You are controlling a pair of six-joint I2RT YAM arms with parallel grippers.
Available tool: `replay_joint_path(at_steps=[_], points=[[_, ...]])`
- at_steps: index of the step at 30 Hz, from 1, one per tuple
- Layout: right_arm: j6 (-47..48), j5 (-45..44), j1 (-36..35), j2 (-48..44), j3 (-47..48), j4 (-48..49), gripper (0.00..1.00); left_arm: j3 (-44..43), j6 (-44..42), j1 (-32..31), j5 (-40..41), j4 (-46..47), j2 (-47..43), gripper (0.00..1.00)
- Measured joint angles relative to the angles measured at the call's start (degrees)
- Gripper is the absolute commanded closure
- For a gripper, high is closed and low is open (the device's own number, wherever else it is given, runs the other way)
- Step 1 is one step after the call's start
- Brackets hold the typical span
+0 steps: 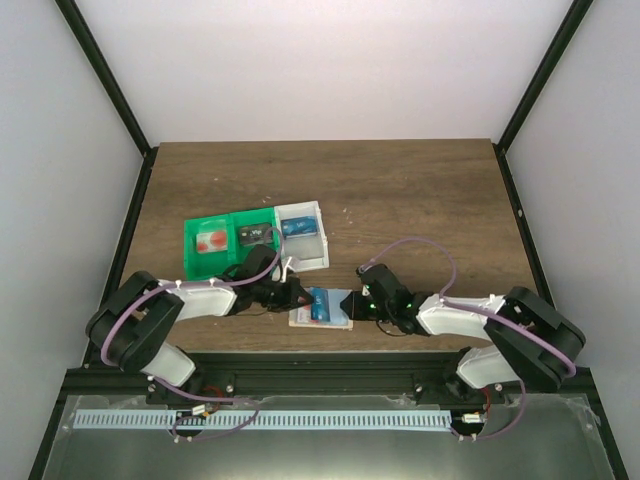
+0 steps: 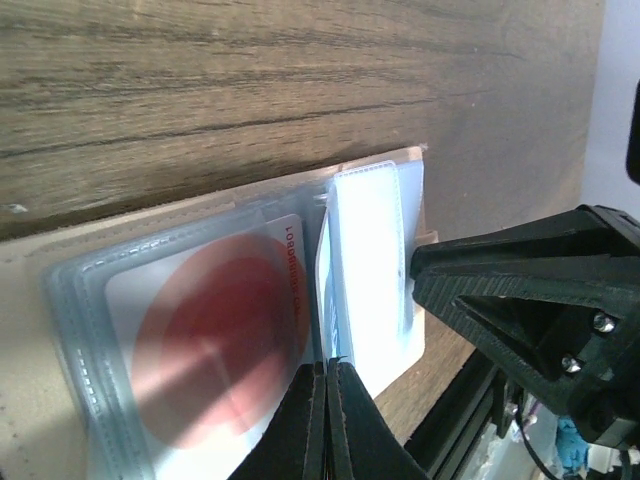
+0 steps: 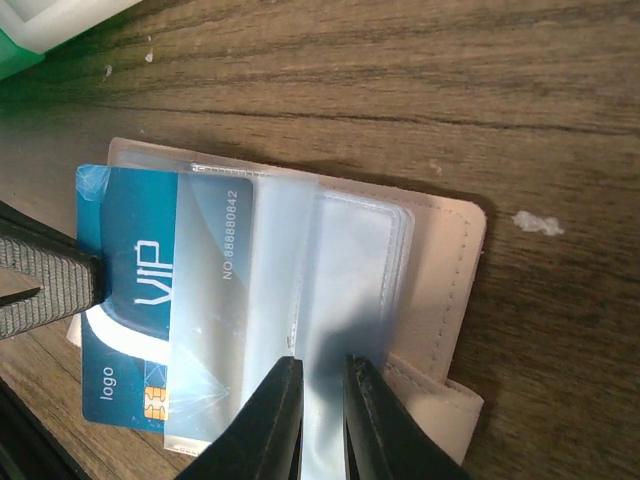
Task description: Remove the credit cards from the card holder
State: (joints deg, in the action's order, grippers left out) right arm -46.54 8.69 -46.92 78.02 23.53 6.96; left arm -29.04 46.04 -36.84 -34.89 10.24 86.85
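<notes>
1. Currently your card holder point(image 3: 450, 270) lies open and flat on the wooden table point(image 1: 400, 190), close to the near edge and between your two grippers.
2. Your left gripper point(image 2: 322, 372) comes in from the holder's left side, its jaws clamped tight on the outer edge of the blue credit card point(image 3: 130, 290). In the right wrist view you can see one dark ribbed finger point(image 3: 50, 280) overlapping that edge.
3. The blue card, printed "VIP" in white with a chip at one corner, is partway out. About half of it lies bare and juts a little past the holder's tan edge, and the other half sits under the holder's clear sleeves point(image 3: 350, 270).
4. Your right gripper point(image 3: 322, 365) reaches in from the holder's right side. Its jaws stand almost together with one of the clear sleeves lying flat under them, so it is not pinching the holder.
5. The pale credit card point(image 2: 200, 330) with the red circle sits fully inside one of the clear sleeves, just beside the left gripper's closed fingertips.
6. Farther up the table you have a green compartment tray point(image 1: 188, 245) and a translucent white box point(image 1: 305, 255) side by side. Each holds at least one credit card.
</notes>
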Motion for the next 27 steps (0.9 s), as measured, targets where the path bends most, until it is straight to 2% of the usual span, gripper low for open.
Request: replay_joint_path(at_steps=[16,27], points=[[3.3,1.3,0.7,0.9,0.3,1.1,0.85,-1.4,-4.7,1.6,-1.0,-5.8,-0.7,1.00],[3.4,1.4,0.9,0.7,0.3,0.8,0.85,-2.6,-6.0,1.8,0.4,-11.3,-5.5,1.00]])
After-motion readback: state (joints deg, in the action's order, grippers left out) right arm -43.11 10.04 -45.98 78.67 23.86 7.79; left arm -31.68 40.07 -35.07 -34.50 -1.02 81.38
